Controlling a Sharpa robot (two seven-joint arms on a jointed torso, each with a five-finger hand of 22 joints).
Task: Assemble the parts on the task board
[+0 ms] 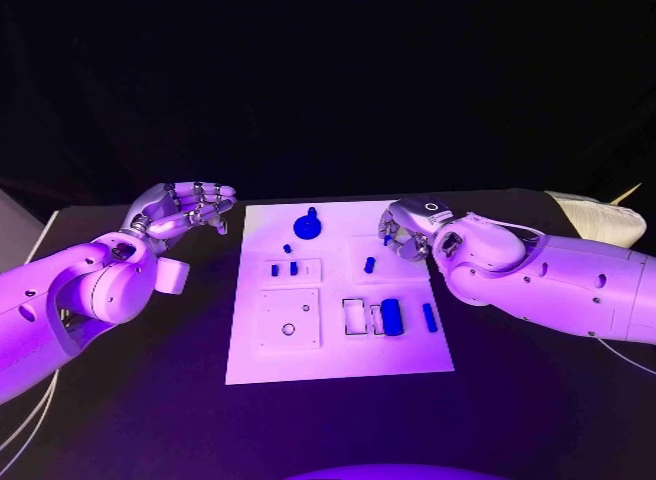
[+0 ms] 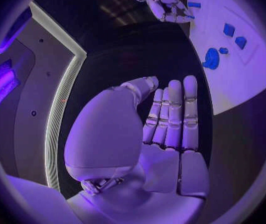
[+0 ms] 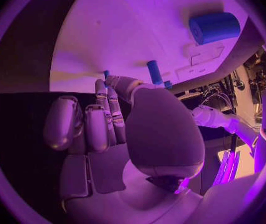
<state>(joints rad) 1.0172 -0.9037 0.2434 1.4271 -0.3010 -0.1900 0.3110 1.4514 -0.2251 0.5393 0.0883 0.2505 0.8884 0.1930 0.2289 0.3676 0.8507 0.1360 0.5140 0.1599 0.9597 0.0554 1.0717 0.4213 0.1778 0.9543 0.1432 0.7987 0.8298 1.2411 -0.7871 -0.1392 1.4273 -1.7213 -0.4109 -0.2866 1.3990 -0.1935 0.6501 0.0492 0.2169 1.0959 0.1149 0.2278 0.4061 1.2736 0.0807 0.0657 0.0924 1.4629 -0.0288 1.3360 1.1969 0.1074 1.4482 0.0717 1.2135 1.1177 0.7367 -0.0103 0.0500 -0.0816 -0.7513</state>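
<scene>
The white task board [image 1: 343, 345] lies mid-table with several blue parts on it: a round knob [image 1: 308, 225], a short peg [image 1: 369, 264], a thick block [image 1: 392, 315] and a slim bar [image 1: 429, 317]. My right hand [image 1: 410, 228] hovers over the board's far right corner with its fingers curled. In the right wrist view its thumb and a finger pinch a small blue part [image 3: 106, 73], close to the peg [image 3: 153, 71]. My left hand [image 1: 184, 208] hangs left of the board's far corner, off the plate. Its fingers [image 2: 173, 117] are partly curled and hold nothing.
Two small blue pieces [image 1: 284, 269] stand on an oblong plate on the board's left half, above a plate with a round hole [image 1: 288, 328]. A pale box [image 1: 0, 225] sits at the table's left edge and a pale object [image 1: 599, 215] at its far right.
</scene>
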